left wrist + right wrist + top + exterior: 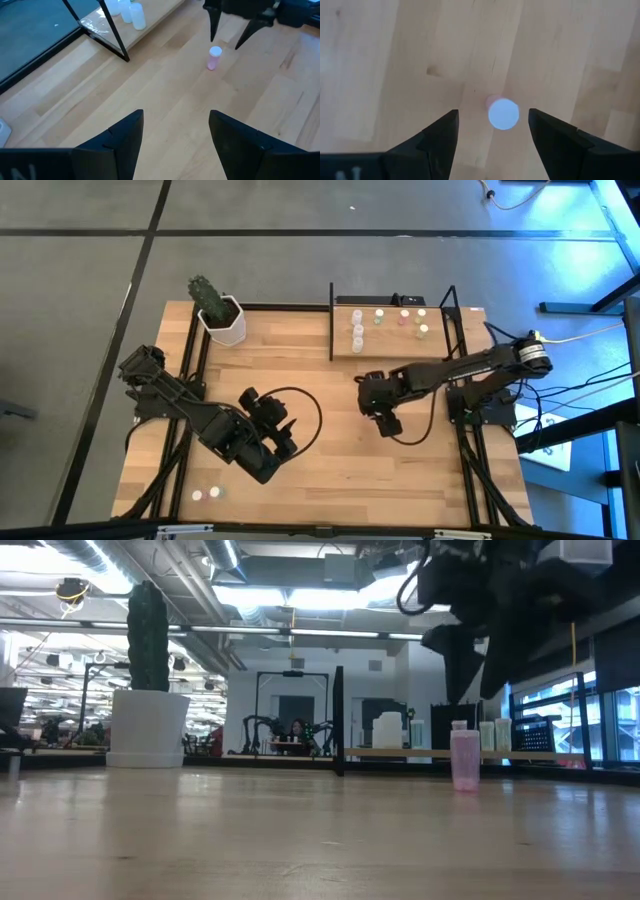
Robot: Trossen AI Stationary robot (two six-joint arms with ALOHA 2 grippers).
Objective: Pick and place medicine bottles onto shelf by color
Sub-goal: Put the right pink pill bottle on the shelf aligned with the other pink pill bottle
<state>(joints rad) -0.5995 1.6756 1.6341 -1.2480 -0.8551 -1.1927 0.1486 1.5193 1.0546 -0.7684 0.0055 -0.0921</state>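
Pink bottle (503, 113) upright on the bench, directly beneath the right end effector (492, 132), between its spread fingers, untouched. Likely light, rigid, smooth plastic, easily toppled; best pinched across the round body just below the cap. Left end effector (175, 135) parted, empty, well away.

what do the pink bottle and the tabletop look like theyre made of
Pink bottle: probably plastic, translucent pink body under a smooth, matte white cap. Tabletop: wood or wood-look boards, light, with visible grain, plank seams and a soft satin sheen.
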